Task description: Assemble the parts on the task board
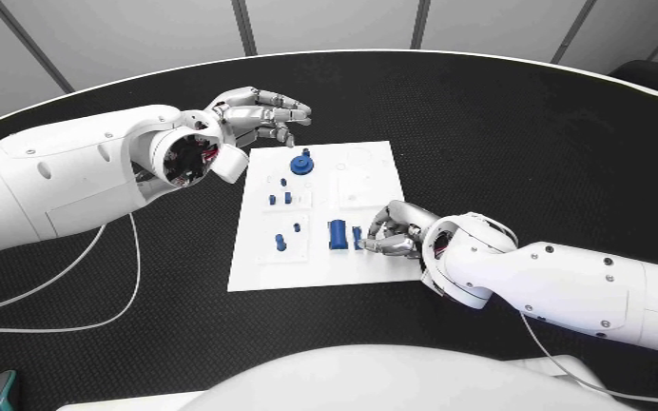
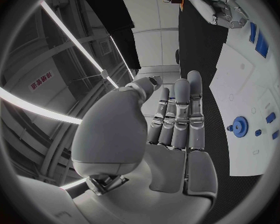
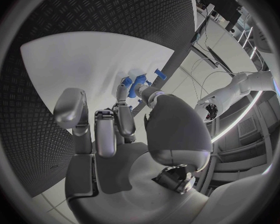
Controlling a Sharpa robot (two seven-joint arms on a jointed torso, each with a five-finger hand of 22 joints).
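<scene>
- The left hand [image 1: 261, 114] hovers over the black bench [image 1: 521, 135] just past the far left corner of the task board [image 1: 368, 268], palm turned aside, fingers loosely apart and holding nothing; in the left wrist view its fingers [image 2: 180, 115] stand nearly straight, side by side.
- The right hand [image 1: 393, 230] lies low over the board's near right part, fingers curled down at a small blue part [image 1: 357, 236]; in the right wrist view the fingertips [image 3: 122, 90] meet blue pieces [image 3: 139, 82], but I cannot tell whether it truly grips 1.
- A taller blue cylinder [image 1: 336, 232] stands just beside that hand.
- A blue gear-like part [image 1: 301, 165] sits near the board's far left edge, with several small blue pegs [image 1: 280, 199] between it and the near edge.
</scene>
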